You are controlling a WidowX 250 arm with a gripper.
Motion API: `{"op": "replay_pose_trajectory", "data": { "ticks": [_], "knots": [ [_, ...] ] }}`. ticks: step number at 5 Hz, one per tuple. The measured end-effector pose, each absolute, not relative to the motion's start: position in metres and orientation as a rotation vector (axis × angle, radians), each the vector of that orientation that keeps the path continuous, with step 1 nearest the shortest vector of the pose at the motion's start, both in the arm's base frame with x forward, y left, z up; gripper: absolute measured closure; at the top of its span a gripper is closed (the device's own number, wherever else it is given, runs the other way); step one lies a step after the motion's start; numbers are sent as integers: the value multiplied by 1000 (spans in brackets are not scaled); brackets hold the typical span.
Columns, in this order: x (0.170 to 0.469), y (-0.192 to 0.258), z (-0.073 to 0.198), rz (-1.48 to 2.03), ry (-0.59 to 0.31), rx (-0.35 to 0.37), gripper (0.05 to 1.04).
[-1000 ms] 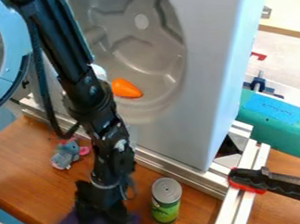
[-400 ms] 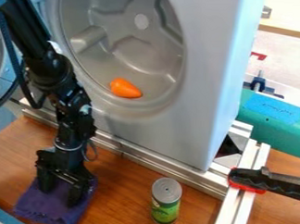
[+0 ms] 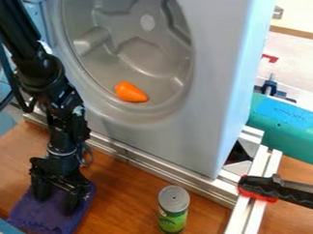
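The black gripper point(image 3: 55, 205) is at the view's 7 o'clock, its two fingers apart over the purple cloth point(image 3: 49, 218), which shows between them; whether they touch it cannot be told. The cloth lies on the brown wooden table point(image 3: 124, 209), a deep, even purple with a soft, slightly rumpled surface and an uneven lower edge. From the cloth, an upright can point(image 3: 173, 217) with a green label and grey top stands at 3 o'clock. Handwriting marks a blue label point(image 3: 285, 113) at the view's 3 o'clock.
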State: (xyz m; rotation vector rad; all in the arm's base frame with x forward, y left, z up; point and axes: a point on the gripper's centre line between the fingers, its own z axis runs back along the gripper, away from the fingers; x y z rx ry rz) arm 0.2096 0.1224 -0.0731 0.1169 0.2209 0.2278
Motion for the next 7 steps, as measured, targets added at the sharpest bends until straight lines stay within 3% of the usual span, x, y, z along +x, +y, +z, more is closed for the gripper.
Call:
{"op": "replay_pose_trajectory", "data": {
  "ticks": [1,2,3,5,7],
  "knots": [
    [196,105,-68,191,226,47,83],
    [201,102,-42,179,164,36,83],
    [200,106,-27,149,163,63,83],
    [217,97,-31,116,129,93,83],
    [228,92,-26,82,66,76,83]
  ]
}}
